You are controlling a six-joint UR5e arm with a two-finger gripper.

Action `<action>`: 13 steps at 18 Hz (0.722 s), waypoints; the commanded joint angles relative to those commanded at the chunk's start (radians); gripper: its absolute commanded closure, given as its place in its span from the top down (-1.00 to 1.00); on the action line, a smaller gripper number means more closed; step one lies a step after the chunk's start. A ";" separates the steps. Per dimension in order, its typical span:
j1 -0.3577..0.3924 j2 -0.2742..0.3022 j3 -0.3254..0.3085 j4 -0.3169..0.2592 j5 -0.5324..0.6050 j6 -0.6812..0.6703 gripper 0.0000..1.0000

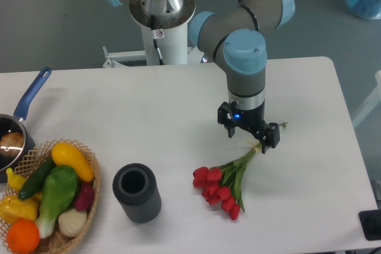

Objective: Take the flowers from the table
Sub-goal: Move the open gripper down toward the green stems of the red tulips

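Gripper (249, 135): two dark fingers, spread apart, pointing straight down right of frame centre; one finger (227, 124) to the left, the other lower right beside the stem ends. Nothing is clamped between them. Whether the fingertips touch the tabletop cannot be told. A small blue light shows on the gripper body.

Arm (245, 57): grey links with light-blue joint caps. Enters from the top of the frame, bends at a joint in the upper centre, and ends in a vertical wrist directly above the gripper. Its white pedestal stands behind the table's far edge, upper centre-left.

Flowers (222, 184): bunch of red tulip buds with green stems and leaves, lying flat on the table (149, 117), lower right of centre. Buds cluster at the lower left of the bunch; stems run up and to the right, tied near the right-hand finger, with the stem tips poking out just past it.

Dark cylinder (137, 193): ribbed, hollow, upright, lower centre, well left of the buds.

Wicker basket (89, 194): lower left corner, filled with colourful vegetables.

Pan (18, 123): blue handle, left edge of frame, just above the basket.
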 joint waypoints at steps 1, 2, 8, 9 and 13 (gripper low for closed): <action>0.000 -0.009 -0.002 0.005 0.000 0.003 1.00; 0.000 -0.015 -0.002 0.005 0.000 0.005 1.00; -0.012 -0.064 0.000 0.006 0.000 0.006 1.00; -0.014 -0.068 0.000 0.005 0.000 0.006 1.00; -0.017 -0.110 0.018 0.008 0.000 0.008 1.00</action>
